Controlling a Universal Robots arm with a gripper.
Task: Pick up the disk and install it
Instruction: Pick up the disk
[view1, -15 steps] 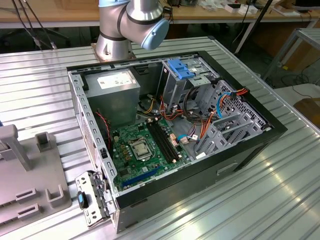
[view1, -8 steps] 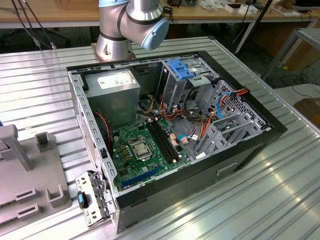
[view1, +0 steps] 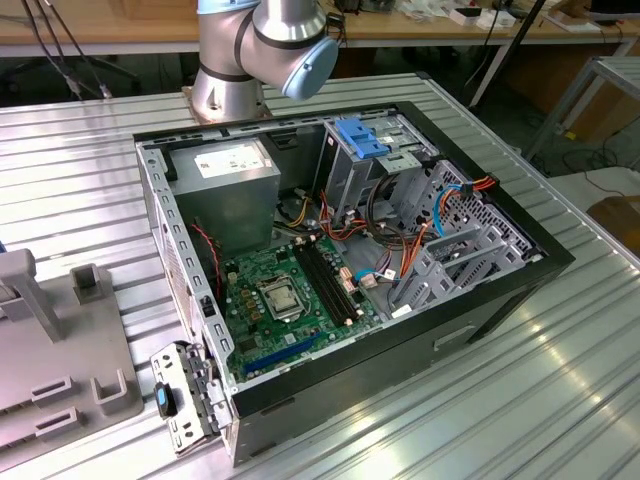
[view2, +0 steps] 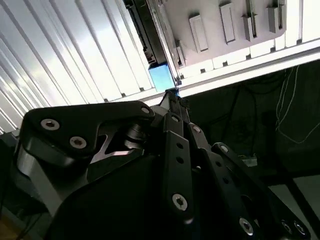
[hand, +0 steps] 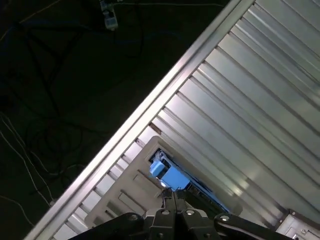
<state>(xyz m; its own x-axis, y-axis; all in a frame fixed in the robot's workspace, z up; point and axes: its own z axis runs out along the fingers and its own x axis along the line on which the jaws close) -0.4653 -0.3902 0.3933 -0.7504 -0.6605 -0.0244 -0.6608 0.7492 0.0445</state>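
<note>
The disk (hand: 172, 176) stands on edge in a slot of a grey holder (hand: 131, 186). Its bright blue rail faces my gripper and its dark body runs along the slot. In the second wrist view the blue rail of the disk (view2: 161, 76) shows with the dark edge above it, beside the grey holder (view2: 235, 45). My gripper (hand: 175, 194) is right at the blue rail, fingers drawn together with no gap showing. The black fingers of the gripper (view2: 172, 96) meet at the rail's lower corner. I cannot tell whether they pinch the rail.
An open computer case (view1: 500, 300) lies on the ribbed metal table (view1: 560, 400), with a green motherboard (view1: 290, 300), drive cage (view1: 370, 150) and cables inside. The arm's base (view1: 250, 60) stands behind it. A grey holder (view1: 45, 350) sits at the exterior view's left. The table edge (hand: 150, 117) is close to the holder.
</note>
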